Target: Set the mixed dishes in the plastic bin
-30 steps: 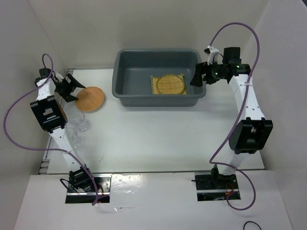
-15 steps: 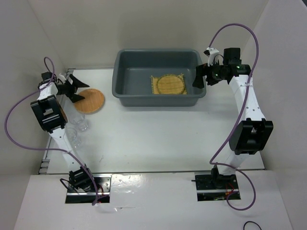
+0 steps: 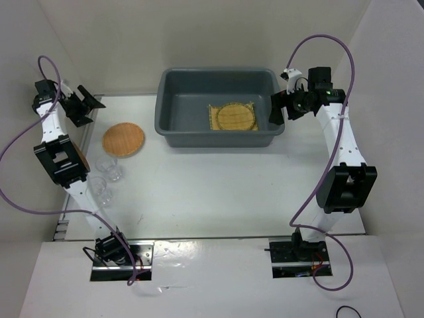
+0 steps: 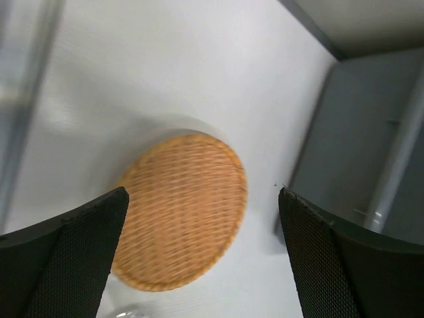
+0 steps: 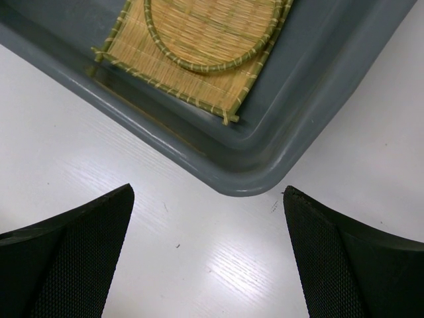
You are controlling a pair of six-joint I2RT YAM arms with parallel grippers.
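- The orange-brown disc (image 3: 123, 139) lies flat on the tabletop (image 3: 212, 179), at about 4 o'clock from the left fingers (image 3: 83, 107). These are spread wide, empty and clear of it (their wrist view frames it between them, blurred).
- Two clear glass cups (image 3: 111, 167) stand at 6 o'clock of that disc, faint and hard to outline.
- The tan woven disc (image 3: 237, 117) rests on the yellow mat (image 3: 213, 122), covering most of it, inside the grey-blue bin (image 3: 212, 138) at the tabletop's 12 o'clock.
- The right fingers (image 3: 277, 109), released and empty, hover at the bin's 3 o'clock end; their wrist view cuts both pieces off at the top.
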